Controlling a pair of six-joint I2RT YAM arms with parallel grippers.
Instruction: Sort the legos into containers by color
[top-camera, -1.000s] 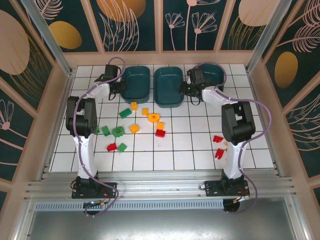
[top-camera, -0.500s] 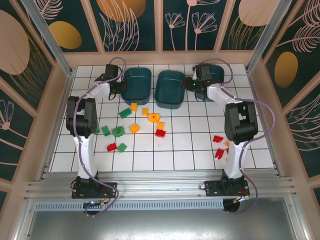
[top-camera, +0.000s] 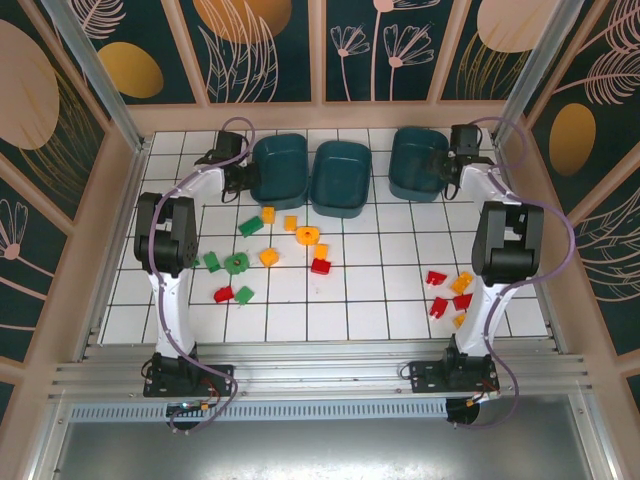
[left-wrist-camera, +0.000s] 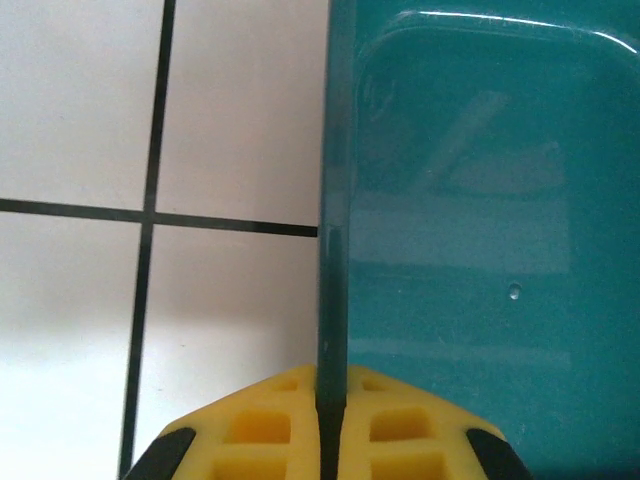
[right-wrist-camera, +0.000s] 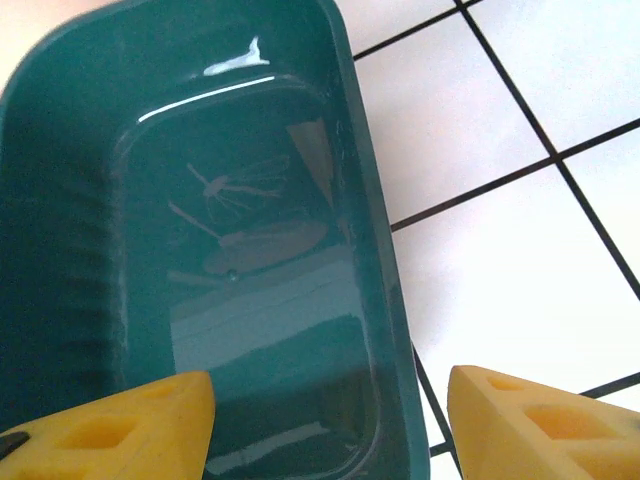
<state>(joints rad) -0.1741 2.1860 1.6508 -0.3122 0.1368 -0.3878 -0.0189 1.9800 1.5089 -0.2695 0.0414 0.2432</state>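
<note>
Now right bin (top-camera: 416, 165) sits further right, spaced for sorting; right gripper (right-wrist-camera: 330, 425) jaws wide astride its wall; left gripper (left-wrist-camera: 330, 425) clamps wall of left bin (left-wrist-camera: 480, 250)

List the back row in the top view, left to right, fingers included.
left fingers → left bin → middle bin → right bin → right fingers

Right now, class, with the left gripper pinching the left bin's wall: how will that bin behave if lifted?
It would likely tilt: the left gripper pinches one side wall of the bin only, off centre. Probably light: it looks like thin plastic and empty. The glossy wall may slip free.
</note>
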